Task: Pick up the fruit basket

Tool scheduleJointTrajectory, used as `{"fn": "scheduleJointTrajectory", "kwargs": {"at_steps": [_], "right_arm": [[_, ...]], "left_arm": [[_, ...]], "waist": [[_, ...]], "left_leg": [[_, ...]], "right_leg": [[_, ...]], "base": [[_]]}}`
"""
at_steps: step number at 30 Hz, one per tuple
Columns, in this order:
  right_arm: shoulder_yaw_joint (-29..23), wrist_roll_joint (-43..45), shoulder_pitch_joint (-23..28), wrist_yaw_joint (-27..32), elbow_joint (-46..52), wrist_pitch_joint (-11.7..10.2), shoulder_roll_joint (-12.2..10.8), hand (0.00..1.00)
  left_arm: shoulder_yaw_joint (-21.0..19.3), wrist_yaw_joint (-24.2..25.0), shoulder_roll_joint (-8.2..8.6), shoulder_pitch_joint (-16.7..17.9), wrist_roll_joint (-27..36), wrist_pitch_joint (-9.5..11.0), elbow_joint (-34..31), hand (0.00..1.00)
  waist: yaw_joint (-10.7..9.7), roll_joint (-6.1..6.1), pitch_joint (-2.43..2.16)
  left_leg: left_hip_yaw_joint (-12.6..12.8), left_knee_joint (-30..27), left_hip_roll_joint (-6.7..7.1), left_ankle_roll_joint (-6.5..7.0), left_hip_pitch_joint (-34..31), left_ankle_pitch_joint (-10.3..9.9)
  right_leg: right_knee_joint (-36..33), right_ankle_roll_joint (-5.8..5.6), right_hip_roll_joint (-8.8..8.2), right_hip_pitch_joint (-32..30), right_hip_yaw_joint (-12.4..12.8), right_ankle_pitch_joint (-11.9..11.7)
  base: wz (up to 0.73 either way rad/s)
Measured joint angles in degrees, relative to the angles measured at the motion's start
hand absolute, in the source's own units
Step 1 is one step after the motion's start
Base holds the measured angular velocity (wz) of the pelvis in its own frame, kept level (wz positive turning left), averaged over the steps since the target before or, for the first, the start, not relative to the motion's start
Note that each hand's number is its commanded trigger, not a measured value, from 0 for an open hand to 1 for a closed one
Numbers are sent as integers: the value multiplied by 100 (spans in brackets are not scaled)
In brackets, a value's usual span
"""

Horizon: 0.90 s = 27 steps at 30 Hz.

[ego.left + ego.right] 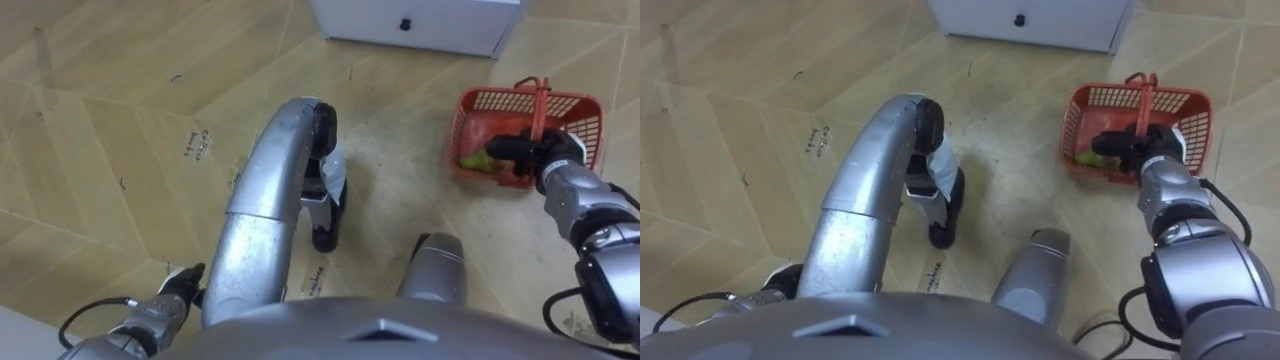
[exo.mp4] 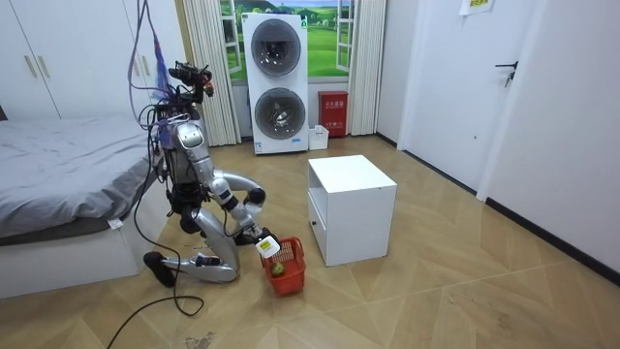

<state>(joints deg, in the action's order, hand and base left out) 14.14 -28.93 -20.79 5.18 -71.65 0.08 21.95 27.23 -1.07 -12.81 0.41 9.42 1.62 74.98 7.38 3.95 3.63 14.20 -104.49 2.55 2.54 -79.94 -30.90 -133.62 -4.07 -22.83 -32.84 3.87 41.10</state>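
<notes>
The red plastic fruit basket (image 1: 578,110) (image 1: 1185,110) (image 2: 287,268) stands on the wood floor at my right, close to the white cabinet. Green fruit (image 1: 478,160) lies inside it. Its orange handle (image 1: 541,100) stands upright across the middle. My right hand (image 1: 535,152) (image 1: 1145,148) reaches over the near rim, its dark fingers curled round the lower part of the handle. My left hand (image 1: 170,295) hangs low at the lower left by my leg, fingers relaxed. In the room view I kneel on the floor beside the basket.
A white cabinet (image 1: 420,20) (image 2: 349,199) stands just beyond the basket. A bed (image 2: 58,174) is behind me on the room view's left. Stacked washing machines (image 2: 276,82) stand at the far wall. Open wood floor lies to the right of the cabinet.
</notes>
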Motion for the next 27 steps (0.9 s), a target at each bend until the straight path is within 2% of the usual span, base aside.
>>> {"fn": "scheduleJointTrajectory", "kwargs": {"at_steps": [7, 12, 17, 19, 20, 22, 25, 27], "right_arm": [[33, -5, -1, 34, 4, 1, -42, 100], [33, -4, -1, 47, 7, 1, -184, 100], [34, -11, -1, 40, 113, 4, -239, 100], [34, -8, 0, 28, 320, 7, -268, 100], [34, 10, 0, 30, 365, 7, -279, 100], [31, 39, 0, 44, 580, 5, -337, 100], [31, 59, -1, 50, 776, 5, -342, 100], [32, 156, 0, 53, 894, 7, -357, 100]], "left_arm": [[0, -67, 22, -18, 3, -1, 17, 0], [-28, -88, 83, -138, 3, 2, 45, 0], [-45, -114, 83, -317, -6, 5, 44, 0], [-69, -113, 83, -414, -10, 16, 34, 0], [-88, -111, 82, -431, -15, 18, 33, 0], [-255, -105, 82, -446, -23, 27, 24, 0], [-259, -105, 91, -484, -36, 51, 1, 0], [-264, -115, 84, -571, -64, 47, 34, 0]], "waist": [[-11, 3, 1], [-15, 28, 15], [8, 62, 35], [-3, 47, 23], [-11, 62, 31], [-79, 93, 49], [-92, 111, 56], [-91, 114, 56]], "left_leg": [[-1, -26, -6, 21, -11, 11], [-30, -39, 22, 27, 25, 15], [-169, -113, 51, 26, 70, 15], [-273, -178, 36, 25, 72, 13], [-293, -188, 43, 25, 78, 13], [-397, -239, 135, 17, 111, 7], [-446, -306, 231, 61, 149, -52], [-454, -359, 232, 126, 152, -88]], "right_leg": [[-28, 0, 7, 3, 2, 0], [-11, 1, 18, 126, -26, 0], [9, 2, 123, 286, -186, -1], [18, 5, 223, 403, -267, -2], [25, 5, 238, 431, -282, -2], [79, 7, 282, 588, -384, -2], [122, 21, 273, 727, -432, -9], [150, 23, 285, 776, -454, -11]], "base": [[0], [0], [1], [0], [3], [7], [2], [0]]}}
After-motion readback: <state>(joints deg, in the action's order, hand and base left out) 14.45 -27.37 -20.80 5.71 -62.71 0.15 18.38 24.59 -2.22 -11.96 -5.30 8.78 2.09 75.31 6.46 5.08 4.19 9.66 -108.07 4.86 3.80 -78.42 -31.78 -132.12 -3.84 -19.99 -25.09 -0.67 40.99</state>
